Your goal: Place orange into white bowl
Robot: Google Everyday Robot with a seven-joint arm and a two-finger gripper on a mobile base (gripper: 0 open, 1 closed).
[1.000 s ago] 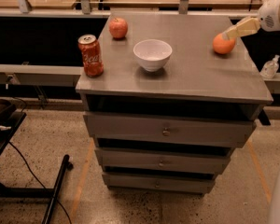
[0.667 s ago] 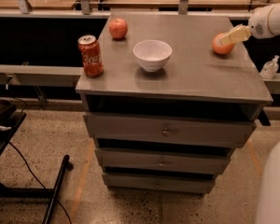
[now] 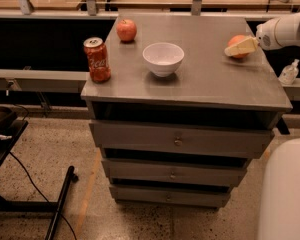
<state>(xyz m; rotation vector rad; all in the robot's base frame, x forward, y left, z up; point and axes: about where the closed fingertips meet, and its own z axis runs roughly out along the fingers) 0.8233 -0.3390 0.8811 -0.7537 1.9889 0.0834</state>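
The orange [image 3: 236,39] sits near the far right edge of the grey cabinet top [image 3: 205,79]. My gripper [image 3: 234,47] reaches in from the right on its white arm [image 3: 285,31]. Its cream-coloured end lies across the front of the orange and hides the fruit's lower part. The white bowl [image 3: 163,58] stands upright and empty at the middle of the top, well to the left of the orange and the gripper.
A reddish apple [image 3: 126,30] sits at the back left. A red soda can [image 3: 97,59] stands at the left front edge. A small clear bottle [image 3: 289,73] stands off the cabinet's right side. My white body [image 3: 285,194] fills the lower right.
The arm has shifted a little left and lower, closer around the orange. The orange has barely moved. The bowl, apple and can are unchanged.
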